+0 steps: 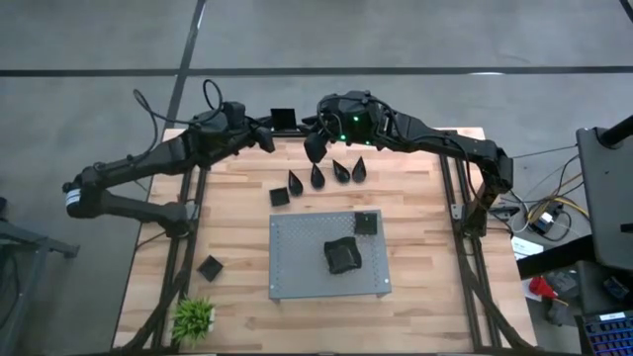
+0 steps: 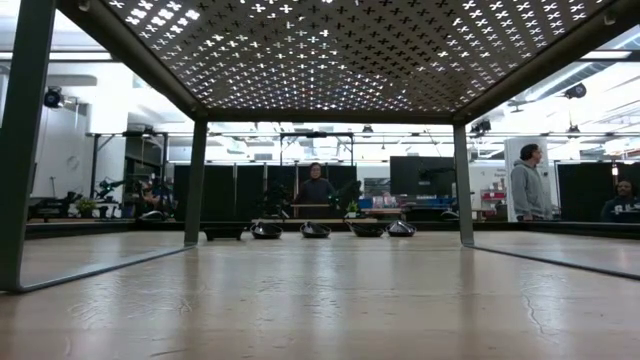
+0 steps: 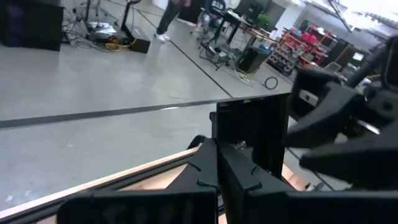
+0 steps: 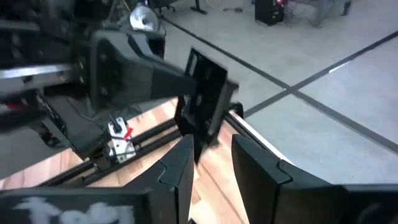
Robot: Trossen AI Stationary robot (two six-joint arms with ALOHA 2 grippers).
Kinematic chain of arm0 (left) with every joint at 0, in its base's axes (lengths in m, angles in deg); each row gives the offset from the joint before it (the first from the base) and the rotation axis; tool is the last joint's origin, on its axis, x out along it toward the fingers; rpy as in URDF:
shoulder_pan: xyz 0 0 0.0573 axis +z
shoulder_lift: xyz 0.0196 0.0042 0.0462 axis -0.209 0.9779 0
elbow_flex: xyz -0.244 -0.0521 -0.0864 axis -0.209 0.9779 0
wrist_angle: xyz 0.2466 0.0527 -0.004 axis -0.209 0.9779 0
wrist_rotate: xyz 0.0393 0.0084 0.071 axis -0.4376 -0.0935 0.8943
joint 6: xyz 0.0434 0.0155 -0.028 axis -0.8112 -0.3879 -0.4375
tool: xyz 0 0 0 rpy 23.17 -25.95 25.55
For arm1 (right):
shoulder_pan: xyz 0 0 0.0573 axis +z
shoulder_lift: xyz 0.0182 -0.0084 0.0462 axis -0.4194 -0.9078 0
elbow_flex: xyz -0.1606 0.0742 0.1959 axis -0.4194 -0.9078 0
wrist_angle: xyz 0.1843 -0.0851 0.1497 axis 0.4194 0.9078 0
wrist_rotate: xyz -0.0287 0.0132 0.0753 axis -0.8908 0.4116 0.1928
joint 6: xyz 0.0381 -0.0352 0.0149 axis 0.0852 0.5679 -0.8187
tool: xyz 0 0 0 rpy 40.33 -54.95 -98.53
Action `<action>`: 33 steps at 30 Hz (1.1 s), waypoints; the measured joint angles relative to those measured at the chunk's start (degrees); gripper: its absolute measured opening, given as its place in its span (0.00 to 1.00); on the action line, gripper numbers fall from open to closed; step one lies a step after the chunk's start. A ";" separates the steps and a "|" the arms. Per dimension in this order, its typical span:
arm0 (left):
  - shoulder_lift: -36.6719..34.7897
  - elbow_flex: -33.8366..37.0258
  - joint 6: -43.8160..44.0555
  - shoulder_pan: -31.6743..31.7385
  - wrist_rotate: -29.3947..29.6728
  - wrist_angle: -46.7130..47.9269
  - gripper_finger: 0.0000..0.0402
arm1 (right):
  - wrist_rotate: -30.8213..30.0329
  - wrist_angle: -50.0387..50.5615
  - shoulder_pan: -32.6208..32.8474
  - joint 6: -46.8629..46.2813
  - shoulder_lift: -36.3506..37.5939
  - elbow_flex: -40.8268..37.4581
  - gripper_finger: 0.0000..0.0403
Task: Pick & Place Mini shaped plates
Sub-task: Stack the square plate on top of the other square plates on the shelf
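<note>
**Both claws meet over a square plate at the far edge**

Left gripper sits at the far edge of the table, clenched on a square plate that stands on edge; from its wrist camera I see the fingers pressed together under the plate's dark face. Right gripper hangs just beside it, fingers spread, with the same plate ahead of the gap. I cannot tell whether either right fingertip touches it.

From above, four teardrop plates lie in a row just near of the claws, a square one at their left end. Another square plate rests on the grey perforated board, next to a dark crumpled lump I cannot identify. One more square plate lies near the plant at the near left.

The low camera looks under the board's underside; the plates show only as small dark shapes, and both claws are out of its frame.
</note>
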 joint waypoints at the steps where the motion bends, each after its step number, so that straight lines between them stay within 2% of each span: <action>1: 0.04 -0.05 -0.05 -0.15 0.19 0.14 0.00 | 0.00 -0.42 0.00 0.00 0.00 0.00 0.25; 16: 0.24 -0.88 0.15 -2.75 2.08 -0.62 0.00 | 0.05 -1.82 0.00 -2.29 -0.33 -0.02 0.24; 33: 0.20 -1.08 -0.31 -3.01 2.80 -0.98 0.00 | 0.18 -3.67 -0.20 -2.92 -1.07 -0.02 0.04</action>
